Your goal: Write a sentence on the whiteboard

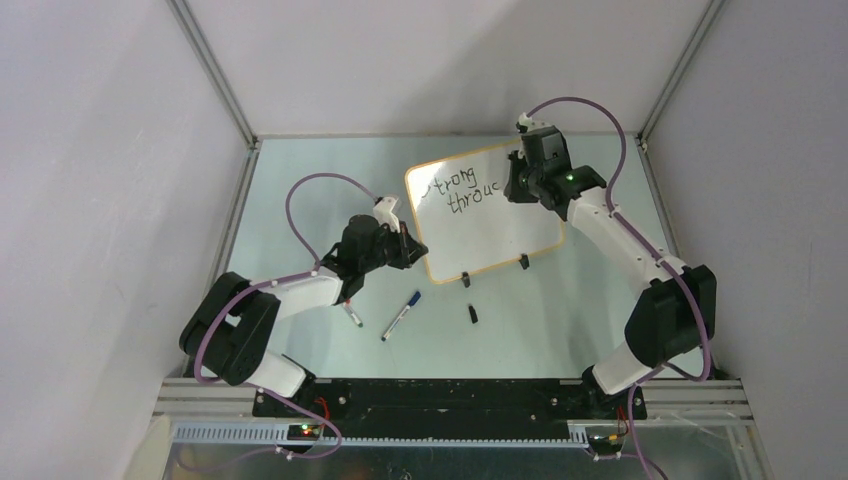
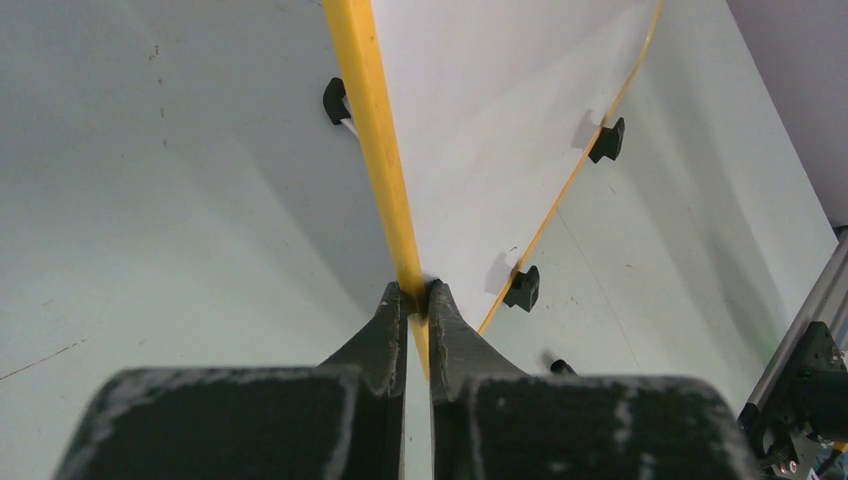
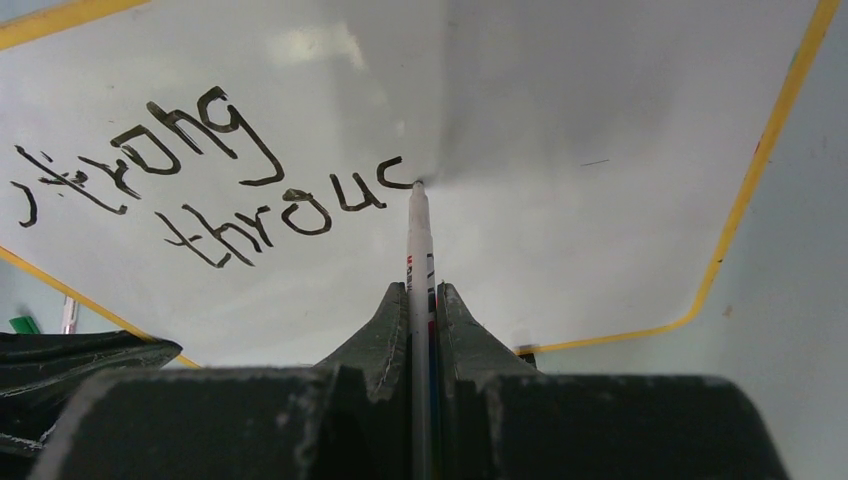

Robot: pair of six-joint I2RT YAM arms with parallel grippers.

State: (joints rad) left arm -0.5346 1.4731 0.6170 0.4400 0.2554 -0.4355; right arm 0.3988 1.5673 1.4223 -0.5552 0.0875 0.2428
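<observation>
My left arm (image 1: 300,292) and right arm (image 1: 625,235) are white link tubes between bulky black joint housings. A thin purple cable (image 1: 572,98) loops along each one. A small green light (image 1: 570,179) glows at my right wrist. My fingers (image 2: 388,335) are matte black wedges, scuffed grey along their edges.

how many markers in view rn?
3. One marker in the right gripper, tip on the whiteboard. A blue-capped marker lies on the table in front of the board. A third marker sits beside the left arm. The arms could hide more.
</observation>
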